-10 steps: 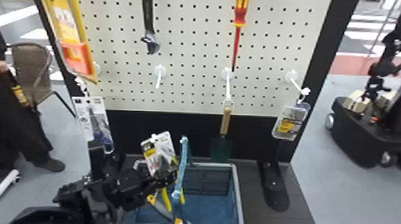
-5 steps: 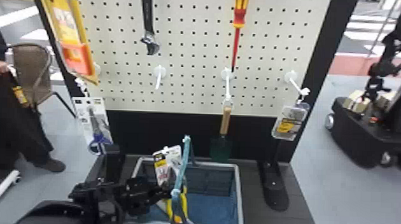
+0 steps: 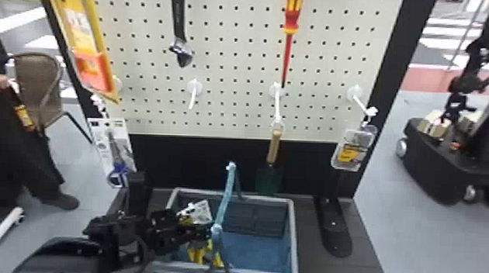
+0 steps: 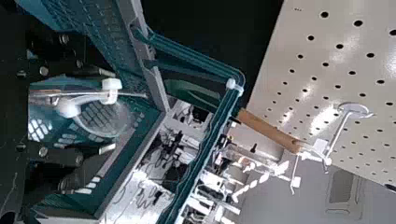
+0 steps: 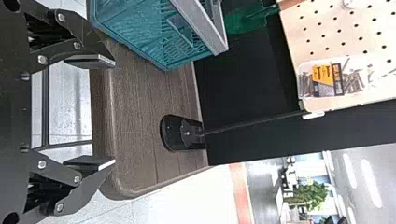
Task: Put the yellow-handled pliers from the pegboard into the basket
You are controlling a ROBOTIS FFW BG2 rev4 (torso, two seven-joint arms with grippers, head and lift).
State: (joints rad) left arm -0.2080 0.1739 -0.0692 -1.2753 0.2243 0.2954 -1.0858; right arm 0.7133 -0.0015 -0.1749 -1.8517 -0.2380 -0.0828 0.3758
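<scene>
L pincer gaping, white tie btwn its tips; yellow-handled pliers just below, in basket; backing out might snag tie or adjacent basket handle, prob. yanking pliers up.

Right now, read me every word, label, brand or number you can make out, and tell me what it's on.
None I can read out reliably.
Yellow package, upper left: print too blurred.
White card with blue-handled tool: too small.
Clear pack, yellow label: too small.
Pliers' card, at the basket: too blurred.
</scene>
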